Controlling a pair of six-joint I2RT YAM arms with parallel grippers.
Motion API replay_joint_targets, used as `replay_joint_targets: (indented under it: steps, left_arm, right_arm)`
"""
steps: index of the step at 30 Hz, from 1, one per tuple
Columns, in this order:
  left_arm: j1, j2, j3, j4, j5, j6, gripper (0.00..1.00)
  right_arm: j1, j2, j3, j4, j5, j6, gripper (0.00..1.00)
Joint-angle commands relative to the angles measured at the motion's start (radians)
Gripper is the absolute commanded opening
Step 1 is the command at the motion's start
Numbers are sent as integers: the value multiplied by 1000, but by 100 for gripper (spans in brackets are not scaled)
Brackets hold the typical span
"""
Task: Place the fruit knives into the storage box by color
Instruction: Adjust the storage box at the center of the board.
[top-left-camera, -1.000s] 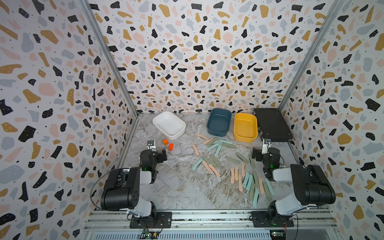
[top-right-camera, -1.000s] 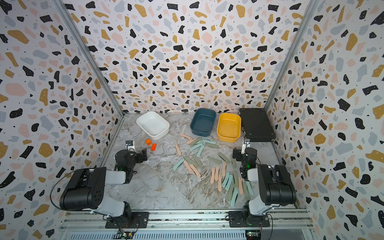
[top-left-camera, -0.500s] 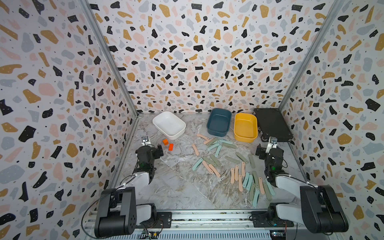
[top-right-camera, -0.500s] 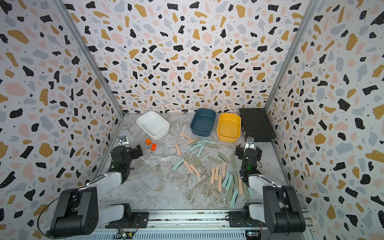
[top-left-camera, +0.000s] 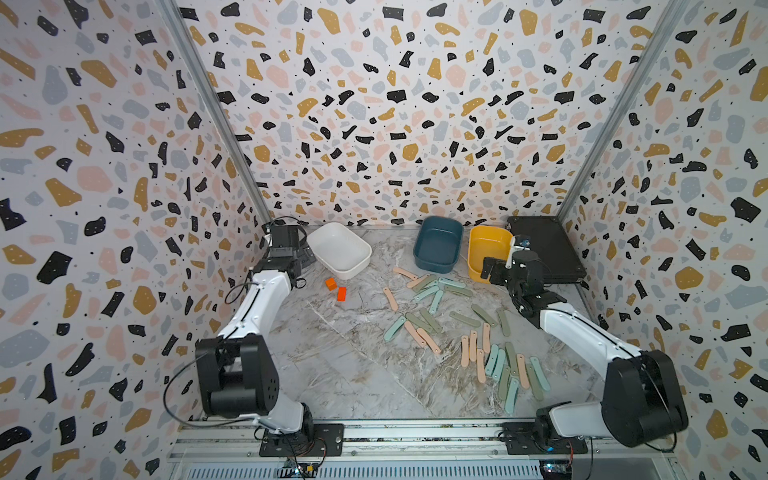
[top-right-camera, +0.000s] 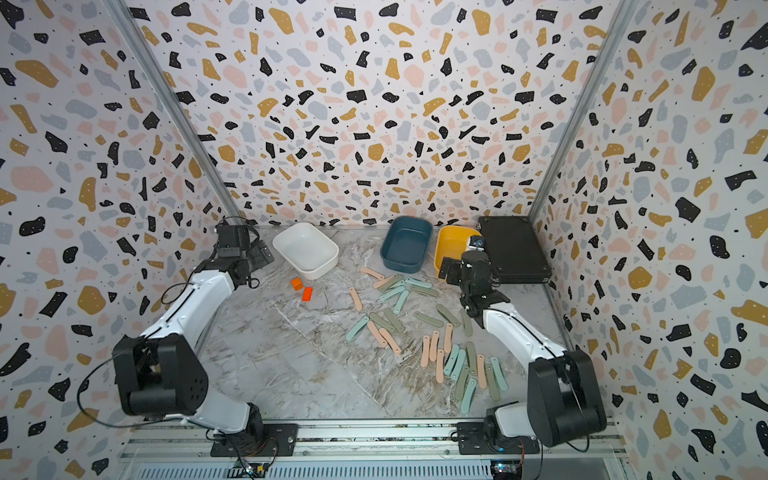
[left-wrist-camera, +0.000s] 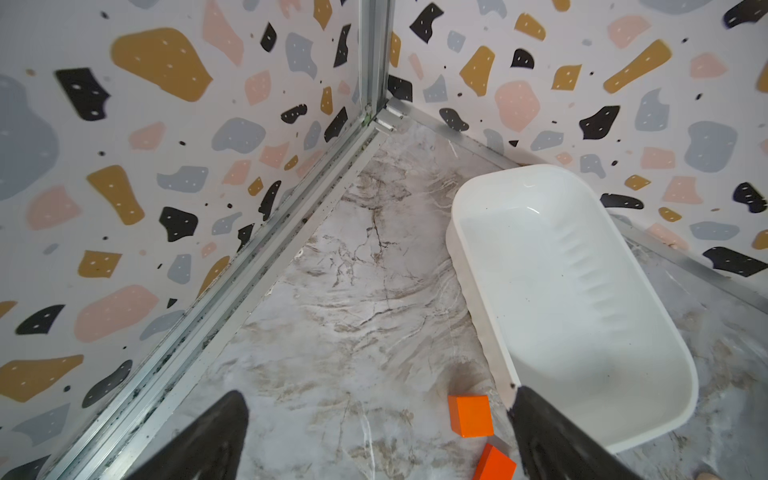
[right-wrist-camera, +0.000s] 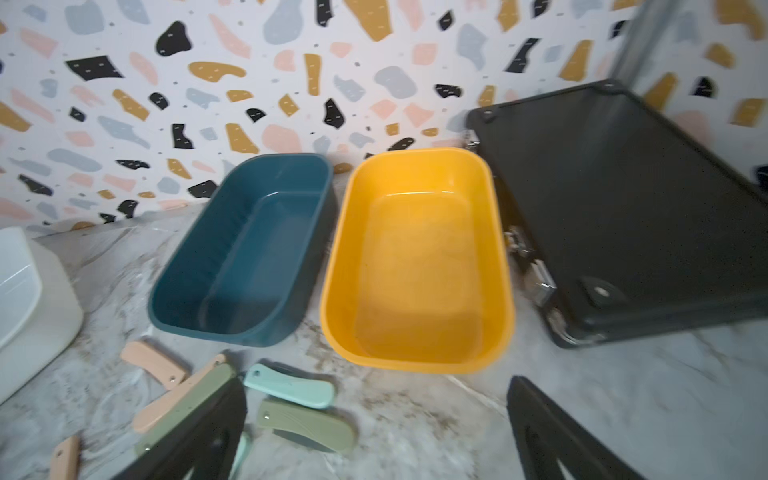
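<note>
Right wrist view is showing the right gripper (right-wrist-camera: 374, 382) hanging with its jaws spread wide and nothing between them, facing the dark teal tub (right-wrist-camera: 249, 257) and the mustard yellow tub (right-wrist-camera: 415, 266). These are sitting side by side, both empty, with the black latched case (right-wrist-camera: 623, 208) lying just beside the yellow one. The left gripper (left-wrist-camera: 378, 392) is likewise gaping and empty, hovering by the empty white tub (left-wrist-camera: 561, 291), with two small orange blocks (left-wrist-camera: 469, 415) lying just beside the tub's near end. The fruit knives (top-left-camera: 465, 351) are all lying flat on the marble tabletop (top-left-camera: 332, 374). They are scattered from just in front of the teal and yellow tubs down toward the right arm's base, and none is sitting in a tub yet. Nearest the right gripper, a mint-blue knife (right-wrist-camera: 289, 390) and a sage green knife (right-wrist-camera: 305, 424) are lying close together, with a peach-pink knife (right-wrist-camera: 153, 363) a little apart. Folded, these are looking like light, stiff, thin plastic pieces, probably smooth enough to be slipping under a skewed pinch and unlikely to be breaking. The likeliest hold is pinching across the narrow width at mid-length, with the jaws coming straight down. Where knives are touching or overlapping, a neighbour is likely to be dragged along, so a knife lying apart is looking like the easier first pick.
</note>
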Motion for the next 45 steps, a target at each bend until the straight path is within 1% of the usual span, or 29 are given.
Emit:
replay_joint_targets:
  steps: [1, 3, 6, 8, 10, 13, 18, 20, 22, 25, 29, 31, 33, 41, 45]
  left_arm:
    - [-3, 132, 182, -227, 28, -15, 99]
    - [-2, 214, 277, -269, 49, -15, 99]
    - [1, 340, 423, -332, 86, -37, 100]
    - [3, 418, 516, -367, 119, -50, 97]
    - [3, 493, 604, -400, 148, -65, 90]
    - [3, 575, 684, -426, 171, -79, 83]
    - [3, 652, 729, -393, 234, -98, 76]
    - [3, 681, 745, -368, 289, -98, 70]
    - [3, 704, 759, -348, 349, -93, 68]
    - [3, 725, 761, -326, 405, -92, 61]
    - [3, 738, 762, -318, 433, -84, 52]
    - [3, 738, 760, -318, 439, -80, 50]
    - [3, 736, 758, -315, 447, -75, 46]
    - [-1, 720, 743, -303, 506, -65, 37]
    - [-14, 705, 725, -305, 512, -50, 30]
  right_arm:
    - [35, 94, 156, -183, -155, -47, 100]
    - [50, 159, 239, -210, -218, -72, 100]
    - [67, 248, 357, -257, -281, -102, 100]
    - [76, 305, 438, -302, -303, -115, 100]
    - [81, 353, 494, -328, -325, -125, 100]
    - [84, 406, 541, -347, -340, -128, 100]
    - [84, 457, 566, -349, -361, -126, 100]
    - [84, 470, 570, -341, -386, -124, 100]
    - [84, 480, 568, -327, -420, -119, 100]
    - [84, 493, 570, -318, -445, -105, 100]
    - [84, 494, 564, -319, -446, -103, 100]
    - [84, 488, 555, -315, -441, -105, 100]
    - [84, 480, 547, -312, -438, -104, 100]
    - [84, 450, 516, -308, -427, -102, 100]
    - [84, 426, 485, -290, -416, -97, 100]
